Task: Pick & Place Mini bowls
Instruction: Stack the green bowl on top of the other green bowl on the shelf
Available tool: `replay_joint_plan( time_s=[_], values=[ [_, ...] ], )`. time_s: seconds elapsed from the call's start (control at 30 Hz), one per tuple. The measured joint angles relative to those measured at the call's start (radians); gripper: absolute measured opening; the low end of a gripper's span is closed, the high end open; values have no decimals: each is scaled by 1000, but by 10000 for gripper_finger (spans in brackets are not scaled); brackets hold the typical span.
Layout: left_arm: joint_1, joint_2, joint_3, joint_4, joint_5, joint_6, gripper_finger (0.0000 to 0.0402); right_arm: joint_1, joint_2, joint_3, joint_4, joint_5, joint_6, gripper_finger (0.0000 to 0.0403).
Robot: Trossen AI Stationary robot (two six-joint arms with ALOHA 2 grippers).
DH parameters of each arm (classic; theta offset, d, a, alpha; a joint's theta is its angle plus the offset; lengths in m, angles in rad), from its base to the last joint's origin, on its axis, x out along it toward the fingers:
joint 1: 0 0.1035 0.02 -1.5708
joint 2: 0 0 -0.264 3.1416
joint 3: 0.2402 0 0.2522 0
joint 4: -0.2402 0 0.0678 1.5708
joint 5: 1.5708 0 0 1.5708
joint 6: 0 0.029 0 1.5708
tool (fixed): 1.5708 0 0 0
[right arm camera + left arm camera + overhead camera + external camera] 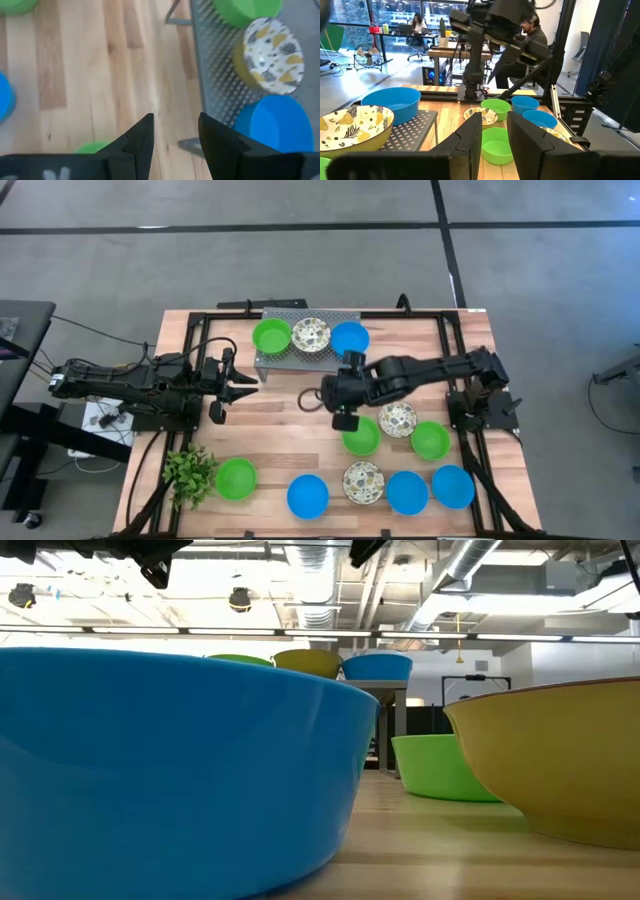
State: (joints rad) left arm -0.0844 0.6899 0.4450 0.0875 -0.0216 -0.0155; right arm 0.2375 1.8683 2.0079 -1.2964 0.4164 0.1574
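On the grey perforated stand (305,358) at the table's 12 o'clock edge sit 3 mini bowls in a row: a green bowl (271,336), a white floral bowl (311,334) and a blue bowl (349,337).

The other 8 lie on the wooden table (280,425) toward 5 and 6 o'clock. Along the near edge run a green bowl by the plant (236,478), a blue bowl (307,496), a floral bowl (363,482) and 2 more blue bowls (407,492) (452,486). Behind them are a green bowl (361,437), a floral bowl (398,419) and another green bowl (430,440).

The right gripper (338,391) hangs above bare wood at the table's middle. In the right wrist view its fingers (142,137) stand apart with nothing between them, only planks below. The stand's 3 bowls lie at about 11 to 12 o'clock from it, nearby but not touching; the green bowl on the table beneath its arm lies at about 4 o'clock from the fingertips.

The left gripper (240,383) waits at 9 o'clock, pointing inward just beside the stand's left end. Its fingers (470,137) stand a narrow gap apart and empty, with the green stand bowl at about 1 o'clock from it.

A small leafy plant (188,473) stands at the 7 o'clock corner. People sit at desks in the room beyond.
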Motion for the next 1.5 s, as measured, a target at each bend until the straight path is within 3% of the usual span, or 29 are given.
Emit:
replay_joint_plan(
  time_s=[0.2, 0.47, 0.6, 0.83, 1.5],
  values=[
    [0, 0, 0, 0, 0, 0, 90, 62, 2, -76, -20, -33, 11, 127],
    [0, 0, 0, 1, 0, 0, 90, 90, 2, -316, -15, -37, 120, 117],
    [0, 0, 0, 3, 0, 0, 90, 78, 2, -408, 18, -109, 138, 119],
    [0, 0, 0, 4, 0, 0, 90, 31, 2, -482, 132, -274, 44, 110],
    [0, 0, 0, 3, 0, 0, 90, -177, 2, -652, 283, -488, -8, 98]
  ],
)
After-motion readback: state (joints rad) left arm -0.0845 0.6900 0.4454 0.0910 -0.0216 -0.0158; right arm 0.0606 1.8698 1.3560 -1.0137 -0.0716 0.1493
